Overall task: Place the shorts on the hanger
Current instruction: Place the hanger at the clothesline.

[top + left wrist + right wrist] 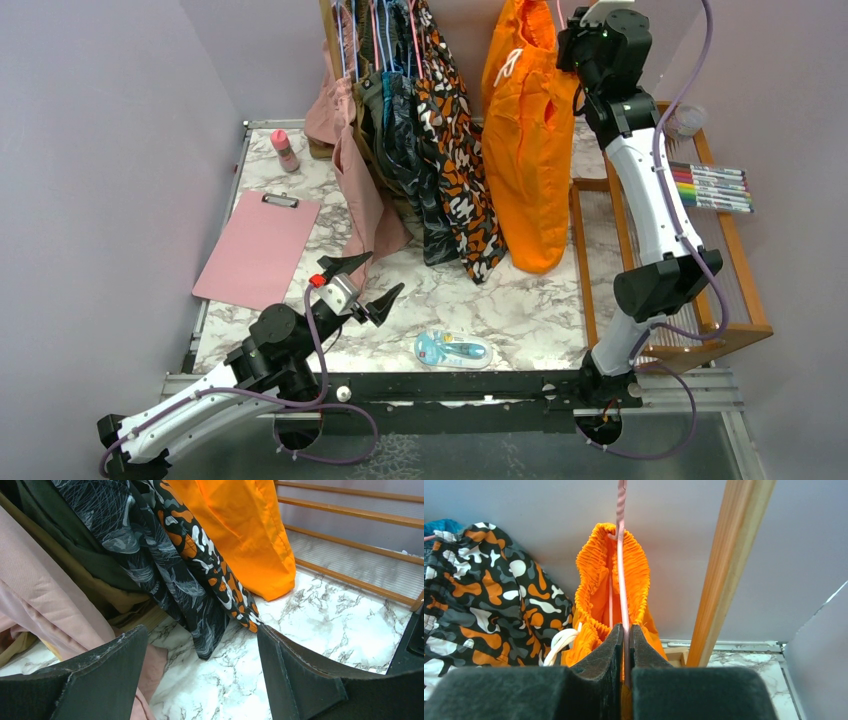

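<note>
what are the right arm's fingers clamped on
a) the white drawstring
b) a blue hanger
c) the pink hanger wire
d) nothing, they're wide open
c: in the right wrist view the fingers are pressed shut on the hanger, whose pink wire runs up between them through the waistband of the shorts.

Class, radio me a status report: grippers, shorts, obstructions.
Right gripper shut on hanger. Left gripper open, empty. Shorts hang from hanger. Patterned garment close beside.
</note>
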Available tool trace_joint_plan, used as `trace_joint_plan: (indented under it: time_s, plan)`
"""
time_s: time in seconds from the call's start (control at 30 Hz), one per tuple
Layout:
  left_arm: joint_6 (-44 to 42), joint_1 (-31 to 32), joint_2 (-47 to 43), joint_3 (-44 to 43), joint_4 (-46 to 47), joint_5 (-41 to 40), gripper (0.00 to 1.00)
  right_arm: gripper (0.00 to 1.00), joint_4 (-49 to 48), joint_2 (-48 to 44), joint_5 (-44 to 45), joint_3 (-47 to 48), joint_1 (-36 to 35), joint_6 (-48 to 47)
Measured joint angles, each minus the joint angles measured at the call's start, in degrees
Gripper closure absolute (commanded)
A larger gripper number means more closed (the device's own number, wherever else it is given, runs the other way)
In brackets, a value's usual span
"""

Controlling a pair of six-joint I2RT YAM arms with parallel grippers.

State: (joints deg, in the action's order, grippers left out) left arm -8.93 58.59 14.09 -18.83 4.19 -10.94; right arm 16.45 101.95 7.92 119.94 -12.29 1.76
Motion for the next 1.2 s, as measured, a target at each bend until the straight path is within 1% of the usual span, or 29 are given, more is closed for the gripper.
trace_joint_plan:
  time_s: [0.23, 0.43, 0.57, 0.63, 0.73, 0.83, 0.9, 0.97, 1.2]
  plan:
    - [0.0, 0.0, 0.0, 0.0, 0.0, 0.0, 0.17, 0.99, 0.0, -1.3, 3.2, 0.0, 0.0, -0.5]
    - [0.0, 0.0, 0.0, 0.0, 0.0, 0.0, 0.17, 0.99, 0.0, -2.1, 3.7, -0.1, 0.0, -0.7]
    - [0.0, 0.0, -0.4, 0.0, 0.0, 0.0, 0.17, 0.99, -0.5, -3.3, 3.6, -1.9, 0.0, -0.7]
    - [0.0, 0.0, -0.7, 0.0, 0.0, 0.0, 0.17, 0.88, -0.8, -4.0, 3.5, -3.3, 0.0, -0.3]
    - [0.0, 0.0, -0.8, 0.0, 0.0, 0.0, 0.17, 0.66, -1.1, -4.9, 3.0, -4.9, 0.0, 0.2]
    - [0.0, 0.0, -0.8, 0.0, 0.0, 0.0, 0.17, 0.51, 0.0, -5.9, 2.7, -5.7, 0.0, 0.9]
    - [0.0, 0.0, -0.8, 0.0, 0.0, 0.0, 0.17, 0.46, 0.2, -6.6, 2.5, -5.8, 0.0, 1.3]
    - [0.0, 0.0, -0.8, 0.0, 0.0, 0.0, 0.17, 0.45, 0.3, -7.5, 2.4, -5.8, 0.0, 1.5]
    - [0.0, 0.0, -0.8, 0.0, 0.0, 0.0, 0.17, 0.44, 0.6, -9.4, 2.4, -3.7, 0.0, 2.2]
